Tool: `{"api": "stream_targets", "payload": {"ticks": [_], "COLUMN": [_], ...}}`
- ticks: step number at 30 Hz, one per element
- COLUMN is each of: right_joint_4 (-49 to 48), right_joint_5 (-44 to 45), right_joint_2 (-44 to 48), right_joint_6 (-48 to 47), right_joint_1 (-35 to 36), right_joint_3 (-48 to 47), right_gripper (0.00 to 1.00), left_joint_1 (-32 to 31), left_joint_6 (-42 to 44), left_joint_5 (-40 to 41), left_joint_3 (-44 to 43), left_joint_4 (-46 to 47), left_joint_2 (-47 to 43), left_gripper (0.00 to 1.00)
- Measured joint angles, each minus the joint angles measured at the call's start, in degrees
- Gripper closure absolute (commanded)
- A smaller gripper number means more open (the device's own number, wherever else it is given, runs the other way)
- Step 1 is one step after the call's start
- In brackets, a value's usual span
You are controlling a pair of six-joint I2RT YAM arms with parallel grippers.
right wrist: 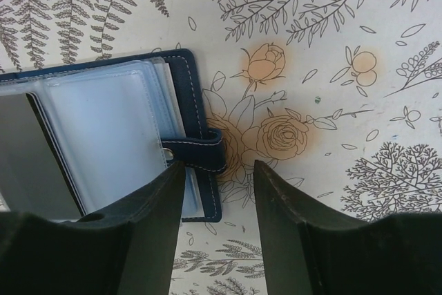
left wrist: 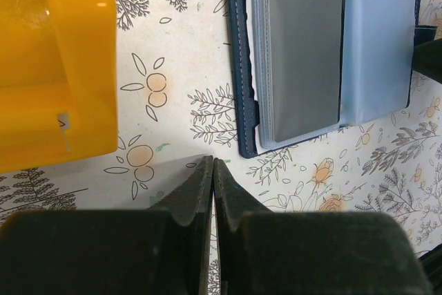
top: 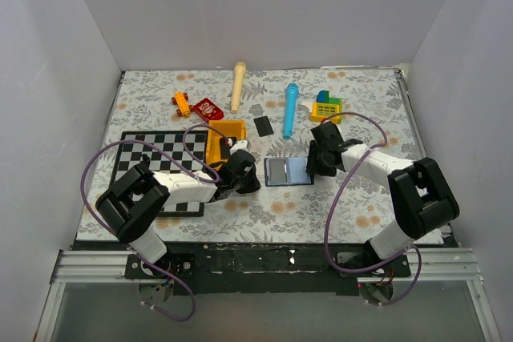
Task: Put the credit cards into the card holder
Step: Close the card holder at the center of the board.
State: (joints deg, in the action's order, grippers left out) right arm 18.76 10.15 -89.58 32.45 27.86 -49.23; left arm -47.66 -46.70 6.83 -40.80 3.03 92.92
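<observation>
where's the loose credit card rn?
Top view: the loose credit card lies flat near the centre, between the yellow tray and the blue stick, just beyond the open card holder.

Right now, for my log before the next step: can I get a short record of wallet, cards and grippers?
wallet: open flat on the table, clear pockets up
card one: on the wallet's left page; pocketed or just laid on, cannot tell
card two: on the table beyond the wallet, apart from it
left gripper: shut, empty, near the wallet's left edge
right gripper: open, empty, at the snap tab
</observation>
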Motion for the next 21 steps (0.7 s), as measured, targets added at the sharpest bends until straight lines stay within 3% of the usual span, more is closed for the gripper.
{"api": "stream_targets", "payload": {"ticks": [8,21], "right_joint_4": [-4.66,-17.00], "right_joint_5": [0.09,-7.61], "right_joint_2": [1.18,-1.57], "right_joint_6": [0.33,0.33], "right_joint_1": [-0.24,-3.48], "right_joint_3": [2.99,4.87], "right_gripper": [0.51,0.94], "left_joint_1": [0.00,-0.09], "left_joint_6": [0.00,0.04], "left_joint_5": [0.02,0.20], "left_joint_3": [-0.22,-0.50], "left_joint_4": [-0.33,-0.92], "left_joint_2": [0.04,0.09], "left_gripper": [1.00,1.00]}}
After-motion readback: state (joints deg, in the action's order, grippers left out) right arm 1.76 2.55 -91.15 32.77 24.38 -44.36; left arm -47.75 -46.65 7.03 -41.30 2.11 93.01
